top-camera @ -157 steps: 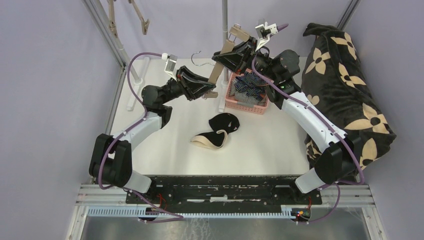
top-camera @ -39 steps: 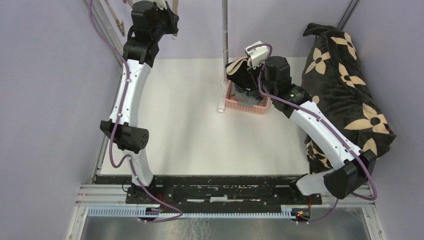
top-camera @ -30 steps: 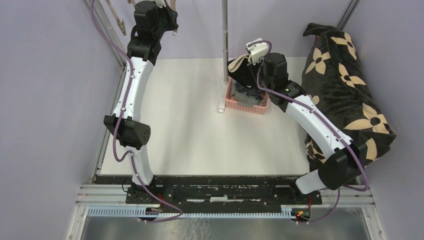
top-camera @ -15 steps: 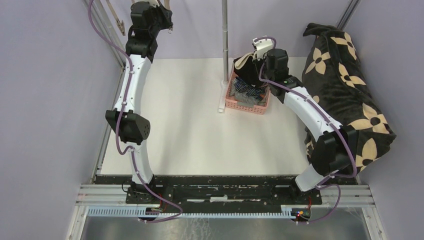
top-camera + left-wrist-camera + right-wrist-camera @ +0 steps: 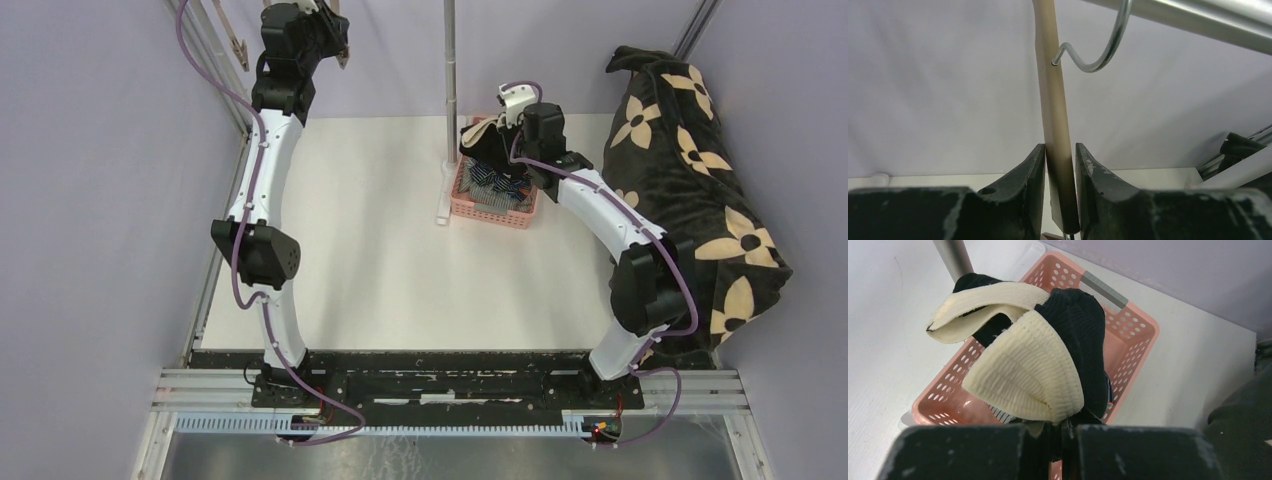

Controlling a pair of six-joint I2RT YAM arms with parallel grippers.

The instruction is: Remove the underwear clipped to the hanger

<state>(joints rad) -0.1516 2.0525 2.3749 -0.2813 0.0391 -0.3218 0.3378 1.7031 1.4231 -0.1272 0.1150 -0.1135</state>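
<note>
Pink basket (image 5: 497, 208) sits far-centre on the white table (image 5: 370, 270), tight beside the foot of the upright metal pole (image 5: 449, 60) on its left. Big flower-print blanket (image 5: 700, 150) is heaped along the R edge, well apart from the basket. A striped brief (image 5: 487, 182) lies inside the basket, partly under the R wrist in the top view. The pole stands close to that wrist's left side.

R arm: elbow swung out toward the blanket, forearm arcing back in, wrist tipped down over the basket. R gripper (image 5: 1063, 426) has its fingers pinched tight together on the black brief (image 5: 1083, 325). A cream ribbed waistband (image 5: 1023, 375) is folded over the front, and the cloth bunches above the basket's open top. Can't tell whether it touches the load below.

L arm: stretched long up the left side to the far-left corner, wrist high. L gripper (image 5: 1060, 155) is clamped on the wooden hanger (image 5: 1053, 100), both pads flat against the bar, which runs upright between them. The wire hook (image 5: 1100, 50) curls up to the metal rail (image 5: 1208, 17). No cloth shows on the hanger in the wrist cam.
</note>
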